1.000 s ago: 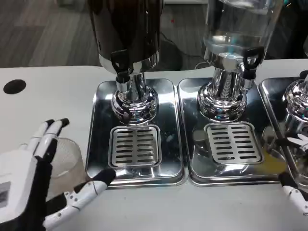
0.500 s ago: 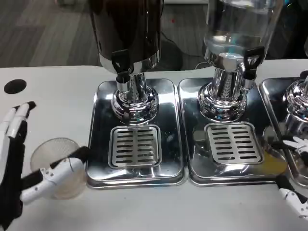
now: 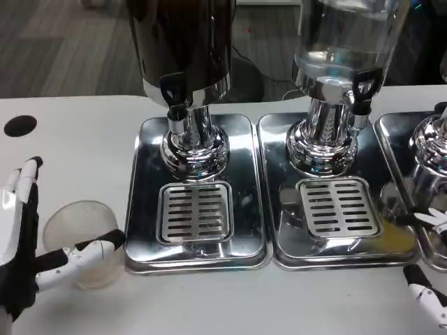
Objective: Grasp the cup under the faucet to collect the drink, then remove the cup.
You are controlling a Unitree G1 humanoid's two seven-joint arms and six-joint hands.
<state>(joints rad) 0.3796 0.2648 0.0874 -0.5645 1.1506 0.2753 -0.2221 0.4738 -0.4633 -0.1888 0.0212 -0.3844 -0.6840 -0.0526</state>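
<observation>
A clear plastic cup (image 3: 79, 242) stands upright on the white table, just left of the left drip tray (image 3: 147, 188) and not under any tap. My left hand (image 3: 24, 244) is at the picture's left edge with its fingers spread to the left of the cup. Its thumb (image 3: 78, 256) lies across the cup's near side, and whether it touches the cup is unclear. The dark dispenser's faucet (image 3: 174, 105) hangs over the left grate (image 3: 195, 211). My right hand (image 3: 424, 292) shows at the lower right edge, fingers apart, holding nothing.
A clear dispenser (image 3: 342, 42) with its faucet (image 3: 363, 91) stands on the middle tray (image 3: 272, 209) over a second grate (image 3: 339, 206). A third dispenser base (image 3: 433, 150) sits at the far right. A black hole (image 3: 19, 125) marks the table at the far left.
My left hand has drawn back to the left, away from the cup, uncovering it. The cup stays beside the tray. The right hand has sunk slightly lower.
</observation>
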